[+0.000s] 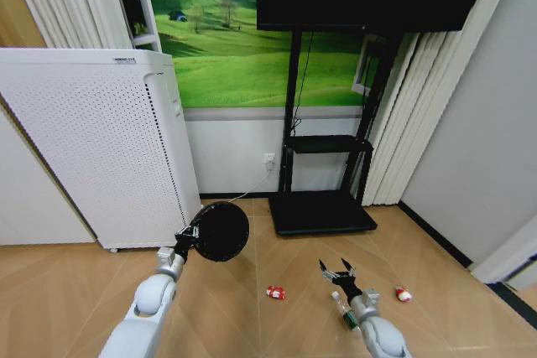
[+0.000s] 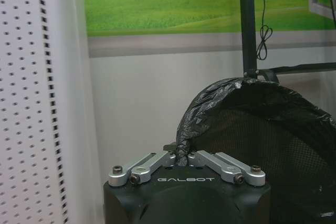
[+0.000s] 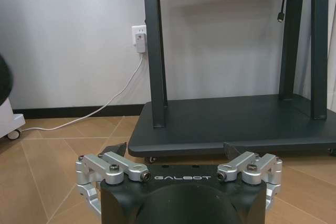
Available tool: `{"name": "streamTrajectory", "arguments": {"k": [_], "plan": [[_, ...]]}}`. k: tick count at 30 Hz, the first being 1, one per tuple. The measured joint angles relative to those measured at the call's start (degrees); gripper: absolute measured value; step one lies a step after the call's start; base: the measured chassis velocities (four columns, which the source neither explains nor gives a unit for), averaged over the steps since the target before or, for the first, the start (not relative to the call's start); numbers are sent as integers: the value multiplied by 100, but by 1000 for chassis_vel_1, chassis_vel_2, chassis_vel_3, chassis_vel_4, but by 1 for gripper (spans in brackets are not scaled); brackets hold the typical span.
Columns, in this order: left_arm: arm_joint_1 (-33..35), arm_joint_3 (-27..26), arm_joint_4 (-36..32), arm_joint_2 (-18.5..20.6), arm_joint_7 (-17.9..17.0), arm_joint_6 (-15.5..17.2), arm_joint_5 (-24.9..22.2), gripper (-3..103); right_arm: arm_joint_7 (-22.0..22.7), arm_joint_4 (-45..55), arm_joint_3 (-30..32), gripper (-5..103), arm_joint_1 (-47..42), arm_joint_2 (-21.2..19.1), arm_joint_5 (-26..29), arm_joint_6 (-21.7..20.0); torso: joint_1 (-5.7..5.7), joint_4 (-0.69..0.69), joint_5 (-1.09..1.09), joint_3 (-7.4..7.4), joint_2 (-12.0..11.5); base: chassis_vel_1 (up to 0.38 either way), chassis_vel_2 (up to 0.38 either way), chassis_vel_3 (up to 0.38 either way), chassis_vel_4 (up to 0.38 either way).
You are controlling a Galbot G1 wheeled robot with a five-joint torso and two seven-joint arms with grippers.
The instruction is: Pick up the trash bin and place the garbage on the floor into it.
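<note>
The trash bin [image 1: 220, 231], a small black round one lined with a black bag, hangs lifted off the floor [image 1: 252, 324] at lower left. My left gripper [image 1: 186, 241] is shut on its rim; the left wrist view shows the gripper [image 2: 182, 156] pinching the bunched bag edge of the bin [image 2: 262, 145]. Garbage lies on the parquet: a red-and-white wrapper [image 1: 275, 293], a green bottle [image 1: 346, 314] partly under my right arm, and a red-and-white scrap [image 1: 404, 294]. My right gripper [image 1: 337, 272] is open above the floor near the bottle, and in its own wrist view [image 3: 176, 150] it holds nothing.
A tall white perforated appliance [image 1: 92, 140] stands at the left, close behind the bin. A black TV stand base [image 1: 323, 211] sits ahead against the wall, with a wall outlet and cable [image 1: 269, 159] beside it. A grey wall [image 1: 478, 157] closes the right side.
</note>
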Motion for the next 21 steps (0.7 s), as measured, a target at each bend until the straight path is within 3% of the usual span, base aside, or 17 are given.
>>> {"name": "streamTrajectory", "arguments": {"k": [7, 16, 21], "plan": [[-892, 780, 676, -226, 140, -128, 43, 3, -305, -6, 48, 100, -29, 112, -407, -291, 1, -1, 0, 1, -1, 0, 0, 0, 0], [-1730, 1612, 1278, -822, 269, -234, 163, 3, -1620, 52, 130, 100, -113, 28, -1365, -408, 1, -2, 0, 1, -1, 0, 0, 0, 0], [-1891, 1858, 1416, -973, 271, -234, 169, 3, -1600, 34, -34, 100, -94, -15, -1488, -462, 1, 0, 1, 0, -1, 0, 0, 0, 0]]}}
